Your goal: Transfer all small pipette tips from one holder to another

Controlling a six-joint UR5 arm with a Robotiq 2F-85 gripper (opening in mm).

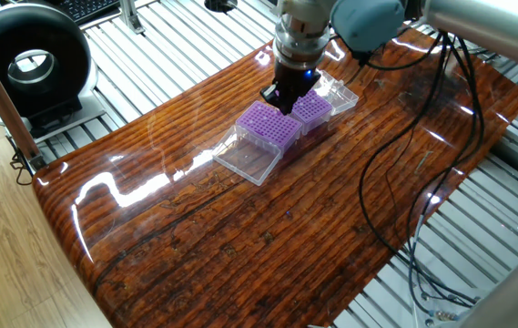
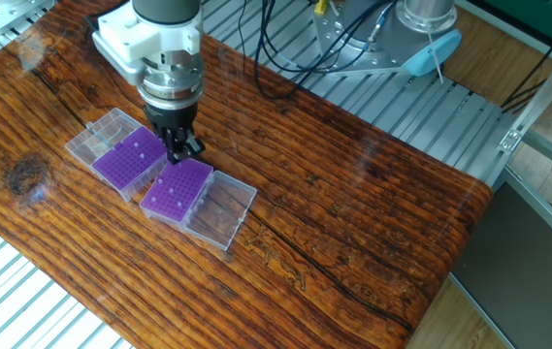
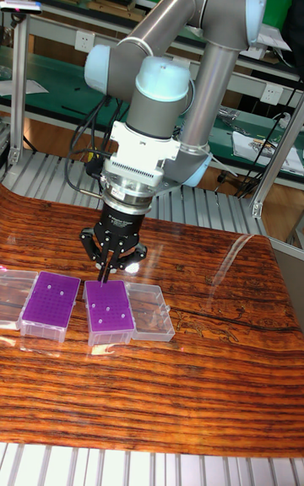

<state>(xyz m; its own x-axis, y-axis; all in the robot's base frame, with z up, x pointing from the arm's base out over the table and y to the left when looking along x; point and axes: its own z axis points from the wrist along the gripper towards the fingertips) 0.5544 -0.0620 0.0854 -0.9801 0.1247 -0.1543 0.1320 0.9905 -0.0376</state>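
One fixed view: the gripper (image 1: 279, 97) hangs over the far edge of the nearer of two purple grid racks (image 1: 269, 125), each seated in a clear hinged box whose open lid (image 1: 248, 158) lies flat on the wooden table (image 1: 240, 237); the second rack (image 1: 313, 108) sits just beyond the first. The other fixed view: the gripper (image 2: 180, 151) points down at the seam between the two racks (image 2: 178, 190) (image 2: 131, 160), and pale specks on both purple tops are the small pipette tips (image 2: 139, 157), standing upright in single holes. Tall fixed view: the gripper (image 3: 110, 264) is above the rear of the right-hand rack (image 3: 108, 310); its jaws look drawn close together around a thin dark sliver, possibly a tip, though at this resolution whether anything is clamped cannot be told. Four tips (image 3: 101, 310) show in this rack and two in the left one (image 3: 49, 299). Handling, as a judgement: such tips are very light, stiff, smooth and easily tipped or dropped, so the hold belongs on the wider collar standing proud of the hole, with a straight vertical pull. No brand, label or legible writing appears on the racks or their boxes in any view.
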